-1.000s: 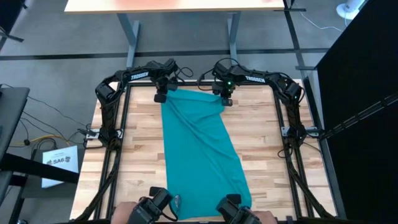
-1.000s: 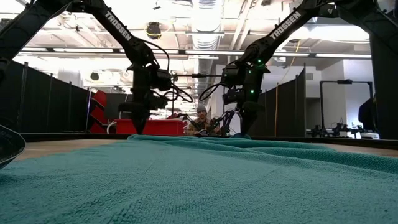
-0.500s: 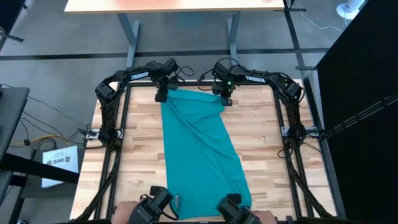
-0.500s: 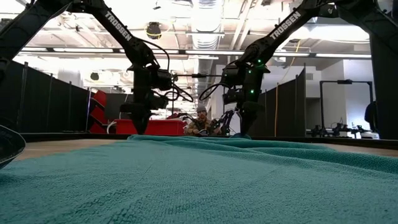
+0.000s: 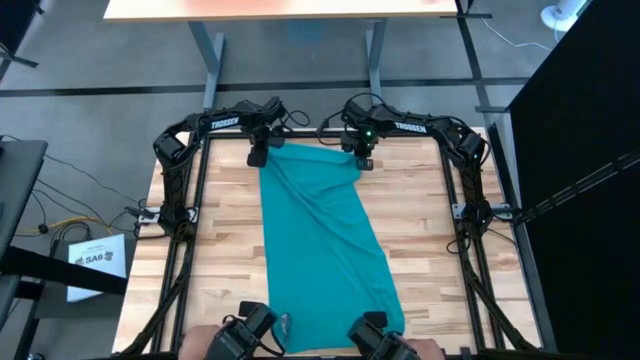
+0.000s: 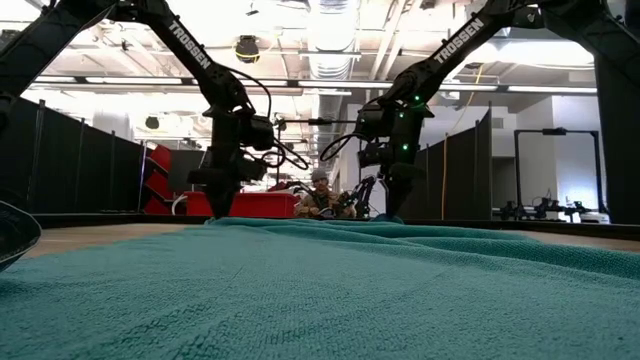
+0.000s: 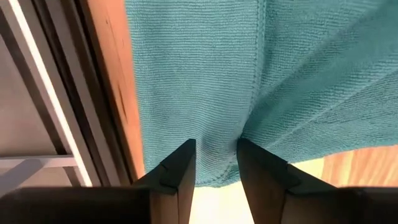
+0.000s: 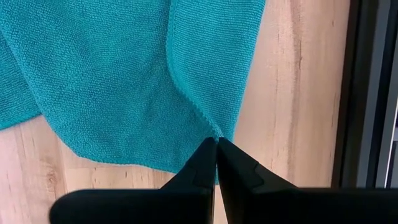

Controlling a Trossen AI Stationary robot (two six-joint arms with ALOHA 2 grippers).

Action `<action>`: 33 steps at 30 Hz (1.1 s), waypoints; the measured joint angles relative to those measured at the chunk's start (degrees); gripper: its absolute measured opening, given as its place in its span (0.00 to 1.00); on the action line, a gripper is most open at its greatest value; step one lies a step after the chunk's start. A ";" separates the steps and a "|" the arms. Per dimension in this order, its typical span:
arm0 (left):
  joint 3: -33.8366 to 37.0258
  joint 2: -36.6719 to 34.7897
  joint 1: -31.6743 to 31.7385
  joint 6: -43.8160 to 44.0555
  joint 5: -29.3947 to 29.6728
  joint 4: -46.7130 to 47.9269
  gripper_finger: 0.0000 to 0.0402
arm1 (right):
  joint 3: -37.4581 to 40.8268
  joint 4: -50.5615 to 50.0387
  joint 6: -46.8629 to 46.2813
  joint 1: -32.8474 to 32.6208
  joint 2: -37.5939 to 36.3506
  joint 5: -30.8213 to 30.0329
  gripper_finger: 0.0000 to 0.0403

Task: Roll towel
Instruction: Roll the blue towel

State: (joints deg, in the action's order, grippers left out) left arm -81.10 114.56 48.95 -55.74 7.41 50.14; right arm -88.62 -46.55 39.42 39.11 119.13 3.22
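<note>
The teal towel (image 5: 322, 240) lies spread flat on the wooden table, running from the far edge to the near edge, with a long crease down its middle. My left gripper (image 5: 258, 154) points down at the towel's far left corner (image 7: 180, 93), fingers apart. Cloth shows in the gap between them (image 7: 216, 163). My right gripper (image 5: 362, 158) points down at the far right corner and is shut on the towel (image 8: 124, 81). In the low view both grippers, the left (image 6: 222, 208) and the right (image 6: 400, 205), stand at the towel's far edge. My left gripper stands open over the far left corner, one finger (image 7: 180, 171) on each side of a pleat (image 7: 244, 127); I cannot tell whether the fingertips touch the cloth. My right gripper pinches a raised fold at the towel's far right corner (image 8: 211, 127) between its two fingers, from above, pointing down. The rest of the towel lies on the table.
Bare wood lies left (image 5: 215, 250) and right (image 5: 430, 250) of the towel. Black frame rails (image 5: 190, 230) run along both sides. Two dark devices with hands beside them (image 5: 245, 338) sit at the near edge. A person (image 6: 320, 195) sits far behind the table.
My left gripper has hardly moved. The towel lies as before.
</note>
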 joint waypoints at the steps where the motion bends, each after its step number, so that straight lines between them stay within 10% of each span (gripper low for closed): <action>1: 0.00 0.00 0.00 -0.17 -0.01 0.08 0.25 | 0.00 0.06 0.00 0.00 0.00 0.00 0.00; 10: 0.00 0.00 0.65 -1.91 -0.29 1.47 0.02 | 0.00 0.31 -0.13 -0.02 0.00 0.00 0.00; 33: -13.92 -3.16 1.90 7.16 -1.20 12.03 0.00 | -20.76 -12.50 -1.38 1.85 0.00 -0.02 0.00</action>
State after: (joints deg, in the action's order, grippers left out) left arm -95.02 111.40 50.85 -48.58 6.22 62.18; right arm -109.38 -59.05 38.03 40.97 119.13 3.20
